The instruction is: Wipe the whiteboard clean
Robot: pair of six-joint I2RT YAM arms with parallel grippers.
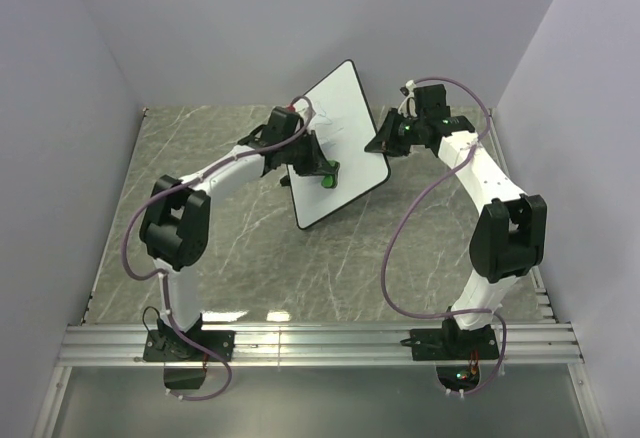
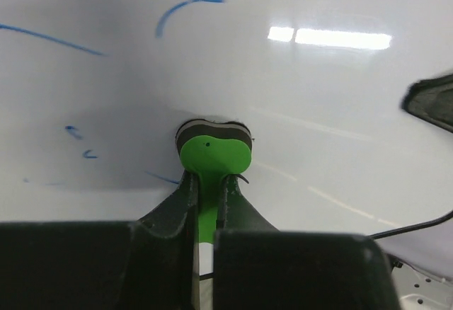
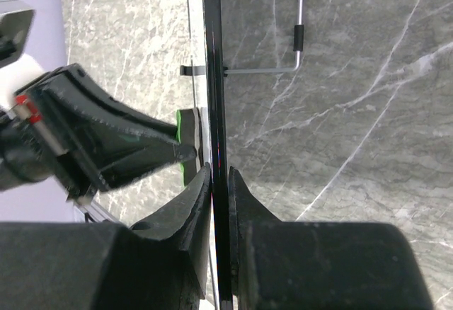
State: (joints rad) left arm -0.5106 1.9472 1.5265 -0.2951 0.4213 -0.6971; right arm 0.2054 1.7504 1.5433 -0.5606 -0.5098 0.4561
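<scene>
Top external: grey marble-veined counter [image 1: 240, 248], boxed in by plain pale walls [image 1: 300, 18] at left, back and right. Ribbed metal rail [image 1: 320, 343] along the near edge. Toward the back of the counter, between the two arms: whiteboard [image 1: 345, 128], raised at a tilt, black-rimmed, glossy. Cannot tell whether its lower corner touches the counter. Left hand [image 1: 322, 172] clamped narrow on a green eraser [image 1: 329, 177], pressing its dark pad flat against the board's face. Left wrist: thin blue strokes [image 2: 180, 7] above and left of the eraser, bright glare [image 2: 329, 37] at upper right. Right hand [image 1: 388, 143] pinching the board's right edge, fingers nearly together, one on each face. Right wrist: bent metal leg [image 3: 297, 37] behind the board, grey counter beyond.
</scene>
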